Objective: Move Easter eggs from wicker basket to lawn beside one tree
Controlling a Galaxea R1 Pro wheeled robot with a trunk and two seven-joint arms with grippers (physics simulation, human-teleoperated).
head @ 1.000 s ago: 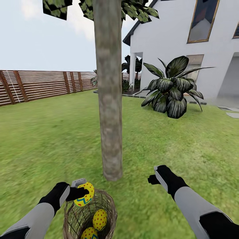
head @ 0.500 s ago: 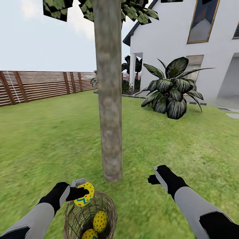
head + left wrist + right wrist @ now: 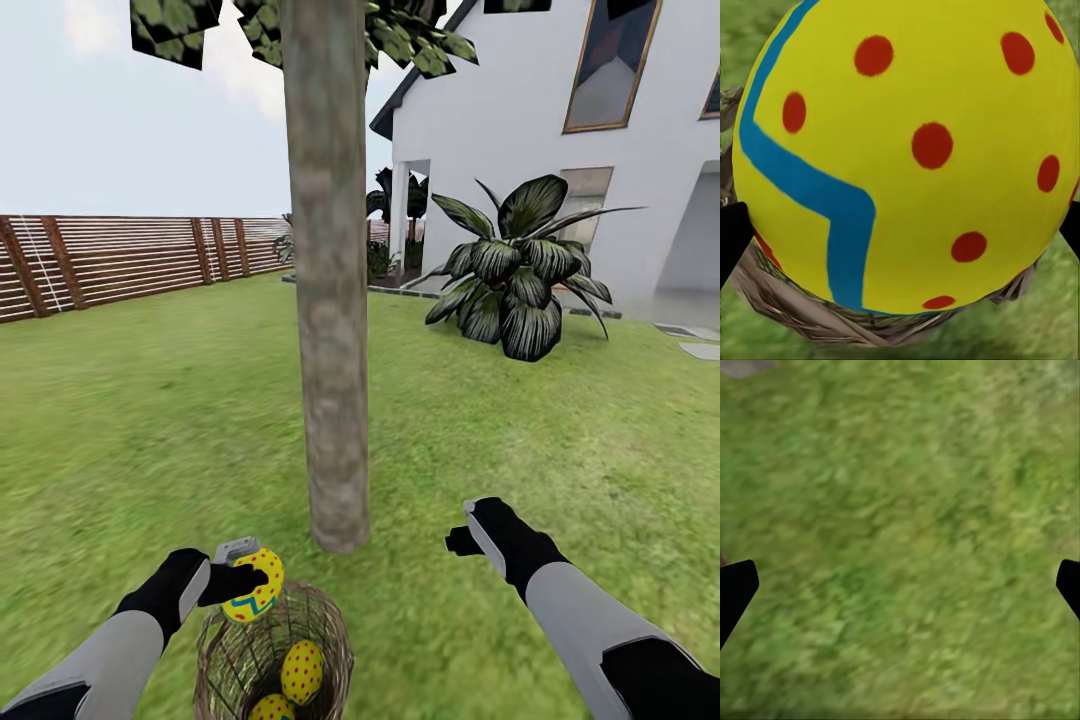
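Note:
My left gripper (image 3: 248, 577) is shut on a yellow Easter egg (image 3: 254, 587) with red dots and a blue zigzag, held just above the rim of the wicker basket (image 3: 325, 625). In the left wrist view this egg (image 3: 907, 157) is very close, with the basket rim (image 3: 802, 319) behind it. Two more eggs lie inside the basket, one (image 3: 302, 671) near the middle and one (image 3: 270, 708) at the picture's lower edge. The thick grey-brown tree (image 3: 328, 300) rises from the lawn (image 3: 150, 440) just beyond the basket. My right gripper (image 3: 462, 535) hangs open over bare grass (image 3: 900, 547) to the right of the trunk.
A broad-leaved dark plant (image 3: 515, 270) stands at the right in front of the white house (image 3: 560, 130). A brown slatted fence (image 3: 120, 255) runs along the far left. Open grass lies on both sides of the trunk.
The whole view has crept slightly, so the basket sits a little lower in the picture. Both arms and the held egg keep their places.

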